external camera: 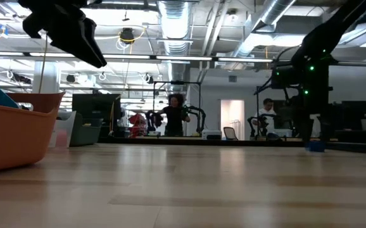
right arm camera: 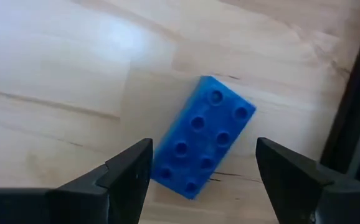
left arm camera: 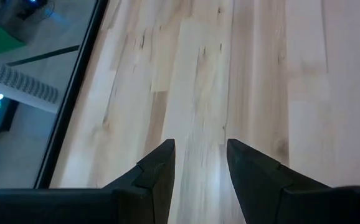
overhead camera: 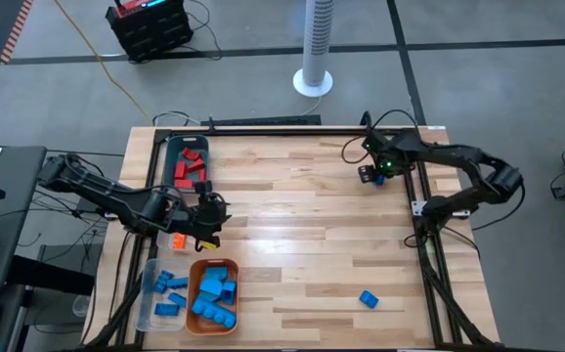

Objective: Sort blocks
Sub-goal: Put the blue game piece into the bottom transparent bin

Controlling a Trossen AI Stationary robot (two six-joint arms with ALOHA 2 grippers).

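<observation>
1. sorting looks mostly done, as i judge it: red blocks [overhead camera: 191,166] sit in the teal bin [overhead camera: 173,146] at the bench's [overhead camera: 302,235] far left, darker blue ones [overhead camera: 168,289] in the clear bin [overhead camera: 149,311] at the near left, and light blue ones [overhead camera: 214,291] in the orange tray [overhead camera: 191,298] just beside it.
2. left over, as far as the high view shows: a blue block [overhead camera: 369,299] lying alone near the front right of the bench, a blue eight-stud block [right arm camera: 202,145] near the far right edge, and a small orange block [overhead camera: 178,240] by the left claw [overhead camera: 209,223].
3. the left claw hovers just beyond the orange tray, fingers partly parted; its wrist view shows only bare wood between them, so it pinches nothing that i can see. whether the orange block sits on the bench or on the arm i cannot tell.
4. the right claw [right arm camera: 203,163] hangs over the eight-stud block with fingers [right arm camera: 130,168] spread wide to either side of it, not touching; the block lies askew to the fingers.
5. room: the middle of the bench is open wood. the eight-stud block lies close to the dark frame rail [right arm camera: 354,118] at the right edge, so that side is tight for a finger. on the left, the bins and tray crowd the edge.
</observation>
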